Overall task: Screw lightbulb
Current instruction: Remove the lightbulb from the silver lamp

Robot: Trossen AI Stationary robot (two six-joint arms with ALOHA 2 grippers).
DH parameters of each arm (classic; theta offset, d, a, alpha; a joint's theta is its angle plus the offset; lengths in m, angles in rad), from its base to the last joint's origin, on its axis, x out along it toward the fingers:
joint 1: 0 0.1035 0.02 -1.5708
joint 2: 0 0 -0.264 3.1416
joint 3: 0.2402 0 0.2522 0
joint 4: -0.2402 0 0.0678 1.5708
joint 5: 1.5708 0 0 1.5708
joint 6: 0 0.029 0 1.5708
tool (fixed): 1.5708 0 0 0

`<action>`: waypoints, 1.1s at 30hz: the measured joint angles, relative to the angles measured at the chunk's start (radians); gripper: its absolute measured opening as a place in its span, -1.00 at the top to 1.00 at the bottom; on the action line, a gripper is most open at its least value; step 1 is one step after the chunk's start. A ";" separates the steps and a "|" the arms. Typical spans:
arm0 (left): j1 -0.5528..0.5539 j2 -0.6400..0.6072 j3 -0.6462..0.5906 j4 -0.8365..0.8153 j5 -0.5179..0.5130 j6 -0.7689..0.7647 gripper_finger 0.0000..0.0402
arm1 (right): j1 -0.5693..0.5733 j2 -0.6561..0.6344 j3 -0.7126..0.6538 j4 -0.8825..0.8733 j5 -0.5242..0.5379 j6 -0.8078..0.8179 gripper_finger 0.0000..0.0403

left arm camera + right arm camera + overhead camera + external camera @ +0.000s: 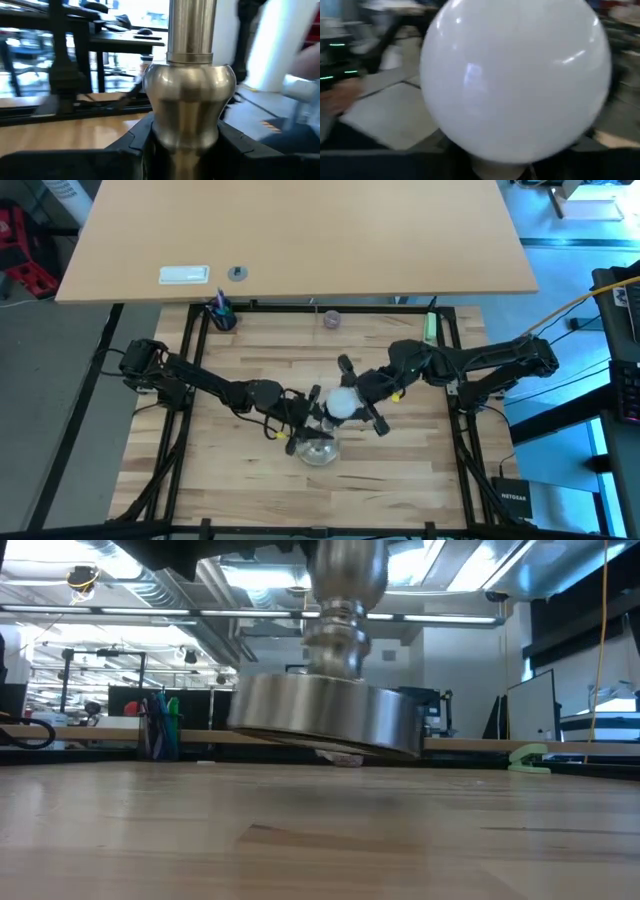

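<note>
The silvery stand (318, 448) is in mid-table, its round base (325, 720) tilted and clear of the wood in the low view. My left gripper (300, 423) reaches in from the table's left and is shut on the stand's stem. The white frosted lightbulb (343, 402) sits just to the right of the stand's top and fills the right wrist view (515, 80). My right gripper (358, 398) comes from the table's right and is opening at the bulb. The bulb's threaded base and the stand's socket are hidden. My left gripper pinches the stand's stem just below its rounded bulge (190, 100), one finger (135, 145) on each side. It comes about level from the table's left, across the stem. The stand is lifted clear of the table, its base tilted. My right gripper is opening at the lightbulb's round globe (515, 145), coming from the table's right. The bulb itself hides where the fingers meet it. The bulb is off the table, above the stand.
A small purplish-grey round object (331, 319) lies near the far edge. A cup of pens (221, 313) stands at the far left, and a green clip (430, 328) lies at the far right. Bare wood lies in front of the stand (320, 840).
</note>
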 joint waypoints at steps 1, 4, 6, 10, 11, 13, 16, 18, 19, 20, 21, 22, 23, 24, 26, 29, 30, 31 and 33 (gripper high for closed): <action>0.000 0.000 0.000 0.000 -0.027 0.003 0.41 | 0.000 -0.006 0.000 -0.009 0.047 0.011 0.14; -0.006 -0.005 0.000 -0.004 -0.127 0.015 0.41 | 0.000 -0.042 0.000 -0.103 0.191 0.033 -0.22; -0.013 -0.014 0.000 -0.026 -0.243 0.019 0.41 | 0.000 -0.086 0.000 -0.192 0.318 0.041 -0.45; -0.034 -0.026 0.000 -0.038 -0.567 0.035 0.41 | 0.000 -0.147 0.000 -0.313 0.540 0.152 -0.73; -0.038 -0.025 0.000 -0.038 -0.633 0.035 0.41 | -0.001 -0.148 0.000 -0.319 0.583 0.183 -0.76; -0.043 -0.021 0.000 -0.038 -0.718 0.037 0.41 | -0.001 -0.140 0.000 -0.302 0.656 0.204 -0.79; -0.043 -0.019 0.000 -0.040 -0.774 0.034 0.41 | -0.001 -0.097 0.000 -0.199 0.726 0.196 -0.76; -0.044 -0.018 0.000 -0.042 -0.793 0.016 0.41 | -0.001 -0.059 0.000 -0.105 0.722 0.166 -0.72; -0.044 -0.018 0.000 -0.042 -0.803 0.010 0.41 | -0.001 -0.040 0.000 -0.064 0.721 0.149 -0.69; -0.045 -0.018 0.000 -0.042 -0.816 0.009 0.41 | -0.001 -0.025 -0.001 -0.020 0.721 0.130 -0.66; -0.045 -0.018 0.000 -0.042 -0.818 0.009 0.41 | -0.001 -0.016 -0.001 0.012 0.726 0.121 -0.62; -0.046 -0.018 0.000 -0.042 -0.819 0.007 0.41 | -0.001 -0.010 -0.001 0.032 0.739 0.109 -0.58; -0.048 -0.018 0.000 -0.042 -0.820 0.008 0.41 | -0.001 -0.008 -0.001 0.044 0.749 0.104 -0.52; -0.051 -0.018 0.000 -0.042 -0.820 0.010 0.41 | -0.001 -0.007 -0.001 0.049 0.753 0.101 -0.44; -0.053 -0.017 0.000 -0.042 -0.824 0.013 0.41 | -0.002 -0.007 -0.001 0.050 0.759 0.099 -0.21; -0.058 -0.018 0.001 -0.036 -0.819 0.032 0.41 | -0.002 -0.009 -0.002 0.046 0.723 0.093 0.13; -0.058 -0.018 0.002 -0.035 -0.801 0.048 0.41 | -0.001 -0.009 -0.002 0.046 0.694 0.085 0.17; -0.058 -0.019 0.002 -0.034 -0.767 0.054 0.41 | -0.001 -0.011 -0.002 0.042 0.653 0.079 0.18; -0.054 -0.022 0.002 -0.032 -0.643 0.048 0.41 | -0.002 -0.015 -0.002 0.032 0.529 0.076 0.20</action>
